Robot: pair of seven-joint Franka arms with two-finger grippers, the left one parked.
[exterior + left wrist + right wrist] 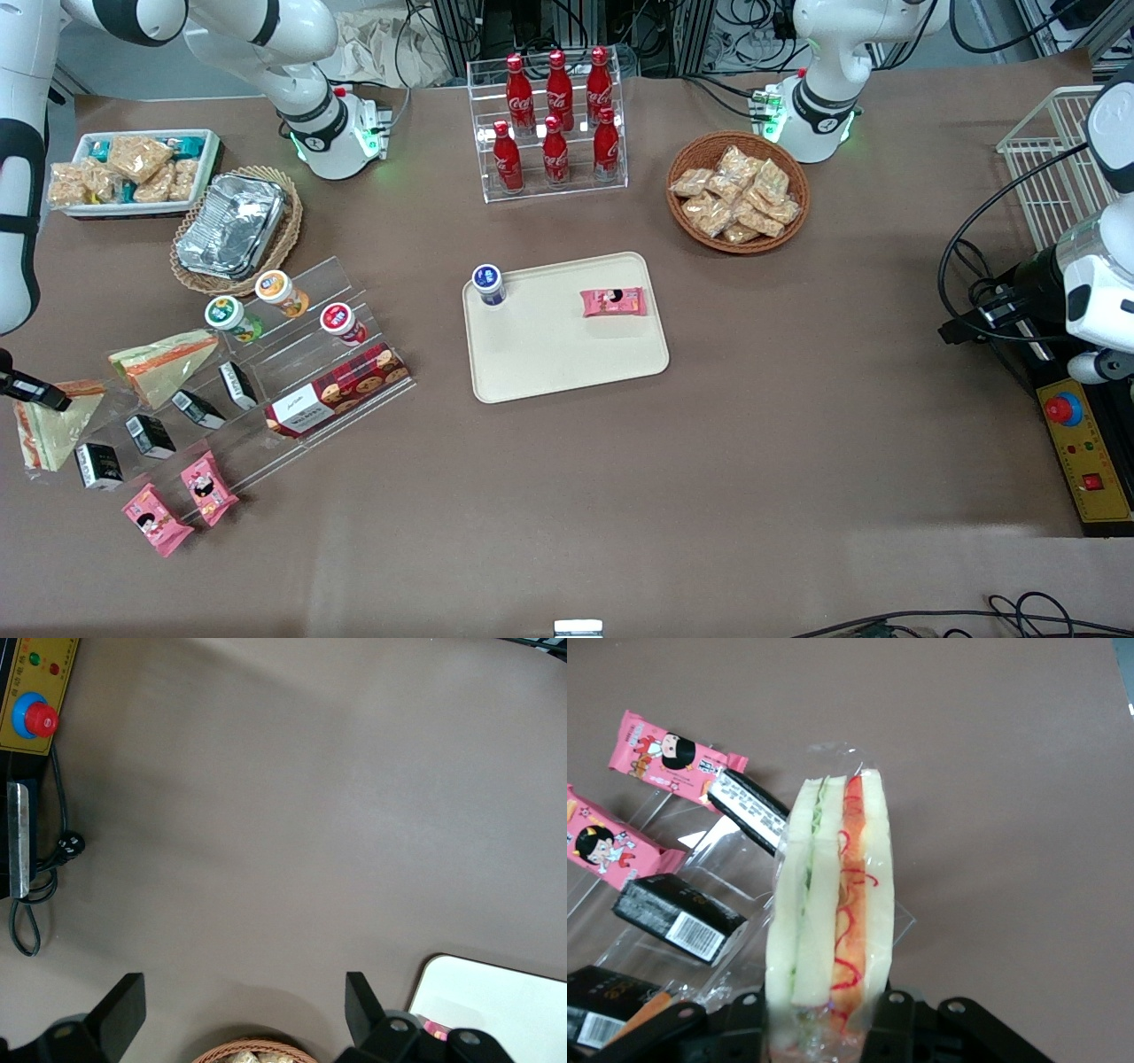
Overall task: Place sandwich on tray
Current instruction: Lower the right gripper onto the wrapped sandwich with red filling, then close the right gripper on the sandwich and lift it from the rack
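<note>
The sandwich [49, 431] is a clear-wrapped wedge with pale bread and orange-red and green filling. It is at the working arm's end of the table, beside the clear display rack. My right gripper [37, 391] is closing on it. In the right wrist view the sandwich [833, 904] stands on edge between the gripper's [824, 1014] two fingers. The cream-beige tray [549, 354] lies at the table's middle, far from the gripper. It holds a blue-capped cup [488, 283] and a pink snack packet [612, 302]. A corner of the tray [496, 1001] shows in the left wrist view.
A second wrapped wedge [164, 361] lies on the clear rack [337, 292], with black boxes [149, 434], cups and a biscuit box [341, 400]. Two pink packets [182, 501] lie nearer the front camera. A foil-tray basket [235, 226], cola rack [554, 120] and snack basket [737, 190] stand farther back.
</note>
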